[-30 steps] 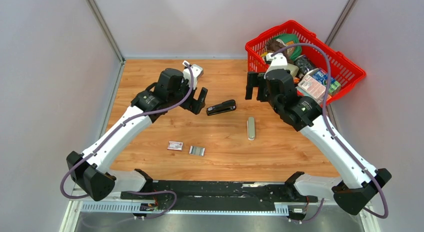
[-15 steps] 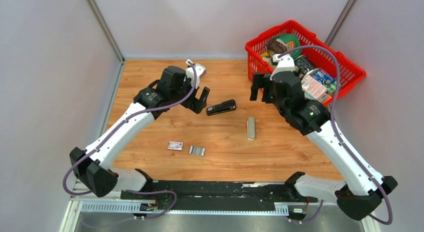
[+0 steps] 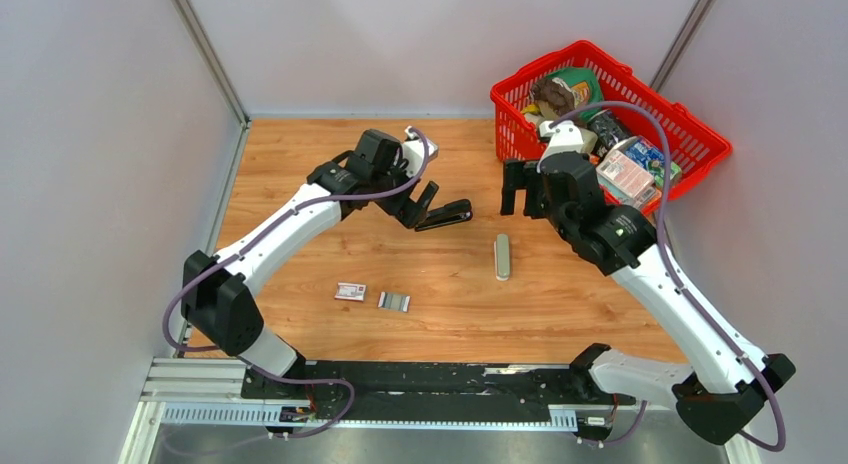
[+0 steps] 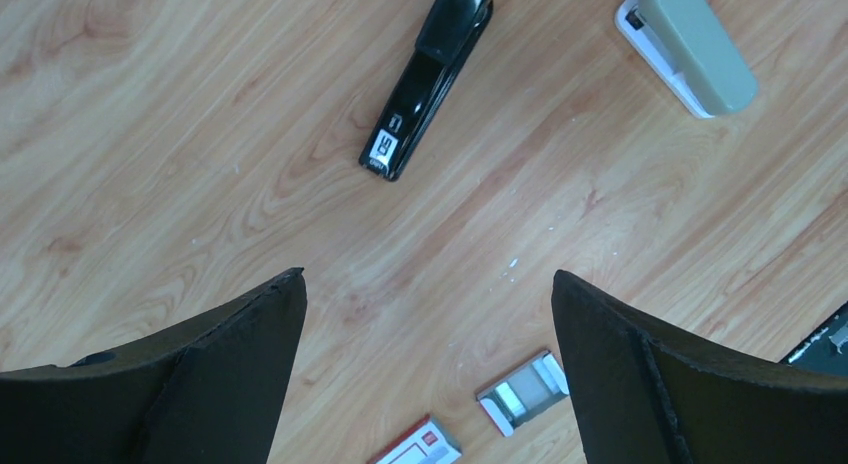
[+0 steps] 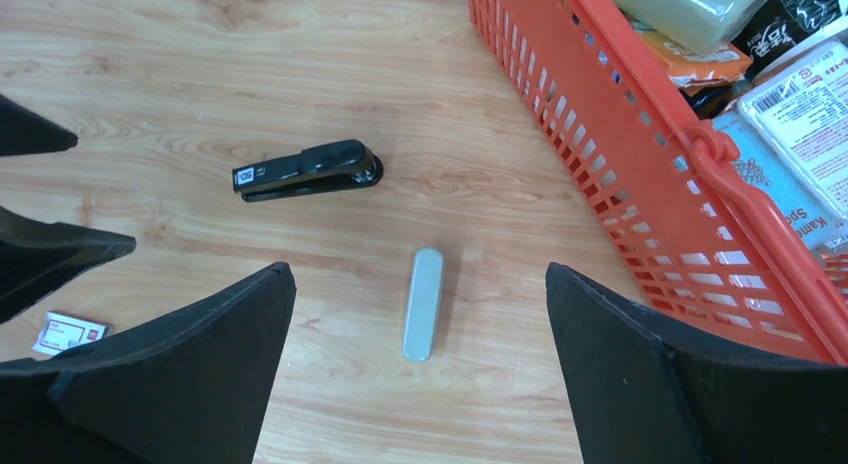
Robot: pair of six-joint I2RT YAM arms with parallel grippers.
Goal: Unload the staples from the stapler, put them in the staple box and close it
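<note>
Lying central on open table (image 3: pixel 450 284): stapler (image 3: pixel 452 213)

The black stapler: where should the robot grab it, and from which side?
Mid-body on the stapler, from above, fingers on its two long sides: it lies flat, long and slim, nothing touching it. The open left gripper is nearest.

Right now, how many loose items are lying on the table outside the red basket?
4: the black stapler at centre-back, a grey stapler to its right and nearer, and a white-and-red box beside a small grey tray nearest the bases. More could be hidden.
</note>
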